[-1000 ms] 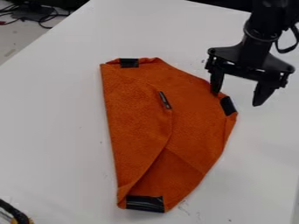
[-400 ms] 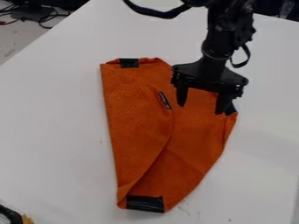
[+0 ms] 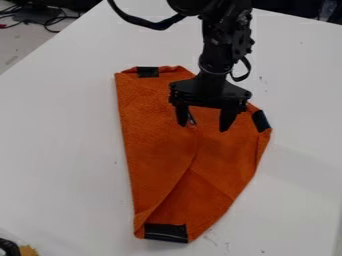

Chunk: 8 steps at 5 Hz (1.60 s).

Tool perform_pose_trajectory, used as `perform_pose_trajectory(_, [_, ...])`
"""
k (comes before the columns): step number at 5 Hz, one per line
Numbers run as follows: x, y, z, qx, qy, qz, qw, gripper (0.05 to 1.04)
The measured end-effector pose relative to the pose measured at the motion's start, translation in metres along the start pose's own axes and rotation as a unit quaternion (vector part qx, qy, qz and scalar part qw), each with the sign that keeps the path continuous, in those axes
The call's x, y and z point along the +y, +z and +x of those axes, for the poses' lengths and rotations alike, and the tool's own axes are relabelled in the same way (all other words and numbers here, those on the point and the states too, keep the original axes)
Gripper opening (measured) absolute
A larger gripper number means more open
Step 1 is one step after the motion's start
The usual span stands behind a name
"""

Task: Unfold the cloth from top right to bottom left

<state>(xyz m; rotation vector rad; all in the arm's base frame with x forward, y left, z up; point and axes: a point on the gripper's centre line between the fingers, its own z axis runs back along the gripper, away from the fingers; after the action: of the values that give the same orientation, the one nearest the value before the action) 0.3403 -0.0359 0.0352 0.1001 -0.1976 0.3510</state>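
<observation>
Over the upper middle of the orange cloth hangs my gripper [image 3: 204, 127], open, its two fingertips apart with cloth visible between and below them. The cloth [image 3: 160, 160] lies folded on the white table, its left side a long straight edge and its right side bulging out. Black tape patches mark its top edge, its right corner and its bottom end. A folded-over flap runs from the middle down to the lower left. A small dark tag near the middle is partly covered by the left finger.
The white table [image 3: 60, 145] surrounds the cloth. Dark cables [image 3: 50, 20] lie beyond the table's edge at the upper left. A black and yellow object [image 3: 13, 247] shows at the bottom left corner.
My gripper has moved left, from beside the cloth's right corner to over its upper middle, staying open. The cloth has kept its shape and place. The object at the bottom left has shifted slightly.
</observation>
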Motion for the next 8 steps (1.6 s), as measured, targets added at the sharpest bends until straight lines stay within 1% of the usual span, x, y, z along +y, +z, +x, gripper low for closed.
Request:
perform_pose_trajectory(2, [0.012, -0.005, 0.003, 0.007, 0.012, 0.006, 0.9999, 0.996])
perform_pose_trajectory(4, [0.011, -0.017, -0.005, 0.035, 0.007, 0.011, 0.9993, 0.973])
perform_pose_trajectory(5, [0.01, -0.023, -0.006, 0.045, 0.005, 0.009, 0.9989, 0.914])
perform_pose_trajectory(6, [0.011, -0.025, -0.001, 0.047, 0.002, 0.01, 0.9989, 0.62])
perform_pose_trajectory(7, [0.012, -0.024, 0.0, 0.053, 0.0, 0.015, 0.9985, 0.568])
perform_pose_trajectory(8, [0.011, -0.023, 0.0, 0.054, 0.001, 0.016, 0.9984, 0.528])
